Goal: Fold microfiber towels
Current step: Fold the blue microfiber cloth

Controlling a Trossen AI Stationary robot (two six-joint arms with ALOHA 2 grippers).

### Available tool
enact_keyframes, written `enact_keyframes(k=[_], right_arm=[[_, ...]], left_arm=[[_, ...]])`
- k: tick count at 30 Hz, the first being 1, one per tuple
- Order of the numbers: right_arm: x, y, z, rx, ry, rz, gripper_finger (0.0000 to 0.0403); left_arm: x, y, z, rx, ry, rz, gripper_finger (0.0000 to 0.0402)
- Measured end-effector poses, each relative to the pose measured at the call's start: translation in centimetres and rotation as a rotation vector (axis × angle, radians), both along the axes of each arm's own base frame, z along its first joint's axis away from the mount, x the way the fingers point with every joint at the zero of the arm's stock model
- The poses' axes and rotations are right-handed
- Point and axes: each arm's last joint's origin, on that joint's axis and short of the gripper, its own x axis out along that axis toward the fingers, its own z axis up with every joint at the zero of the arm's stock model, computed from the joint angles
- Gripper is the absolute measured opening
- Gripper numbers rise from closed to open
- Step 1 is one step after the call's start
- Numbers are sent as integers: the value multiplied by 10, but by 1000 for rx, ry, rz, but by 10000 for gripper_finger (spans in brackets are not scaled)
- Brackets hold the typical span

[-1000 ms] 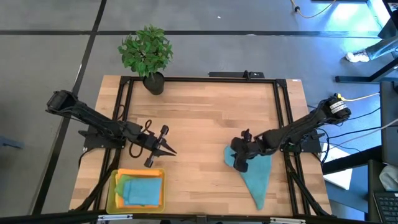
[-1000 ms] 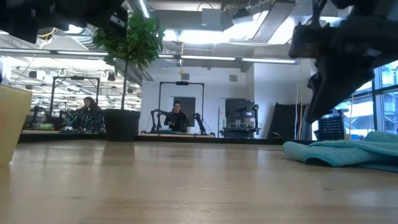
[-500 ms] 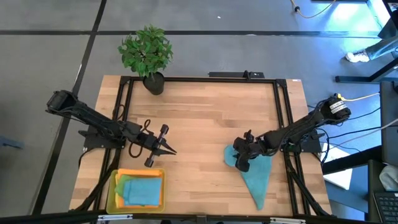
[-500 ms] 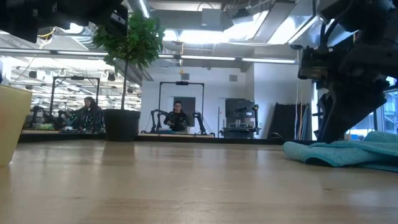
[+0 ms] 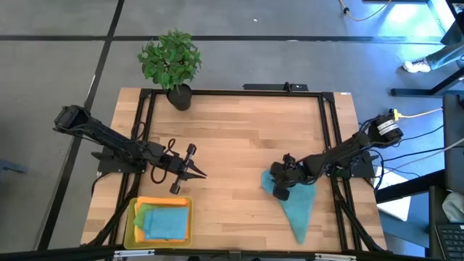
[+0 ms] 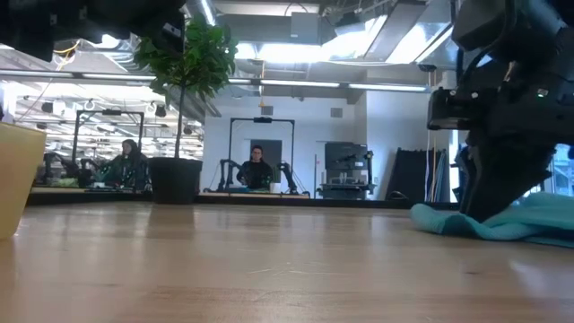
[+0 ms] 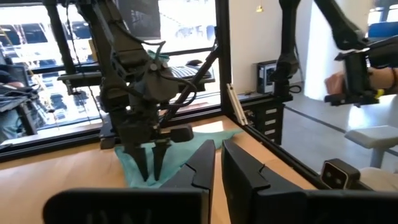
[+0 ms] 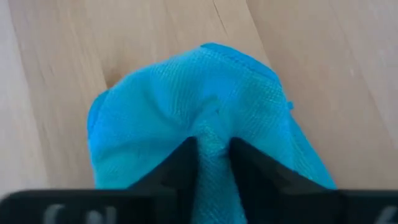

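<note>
The right tool (image 8: 212, 163) is closing on a ridge of the teal towel (image 5: 296, 206) at the table's (image 5: 239, 130) 4 o'clock; a thin pinch may slip. The left tool (image 5: 194, 174), pressed together, waits at 9 o'clock.

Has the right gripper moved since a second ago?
Yes. In the low view the right gripper has dropped toward the table, its fingers now closing on a fold of the teal towel.

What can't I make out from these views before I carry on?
- Tray, high view: how many towels lie under the teal one; it covers them.
- Loose towel, high view: its far-left end, partly hidden by the right pincer; the right wrist view shows only a bunched fold between the fingers.
- Low view: towel cut by the edge.
</note>
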Motion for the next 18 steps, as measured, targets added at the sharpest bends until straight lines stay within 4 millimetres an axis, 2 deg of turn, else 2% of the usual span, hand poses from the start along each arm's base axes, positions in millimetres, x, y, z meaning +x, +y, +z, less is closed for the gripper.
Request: enact_keyframes(k=[4,6,12,18], right_arm=[[4,3,9,6,29,35,33],[9,5,16,2,33,60,13],[19,8,32,-9,23,68,33],[25,10,39,-26,-10,73,27]], left_arm=[[0,0,0,0,1,8,12],[0,0,0,1,4,9,10],[0,0,-2,4,23,9,17],[0,0,-3,5,26,9,25]])
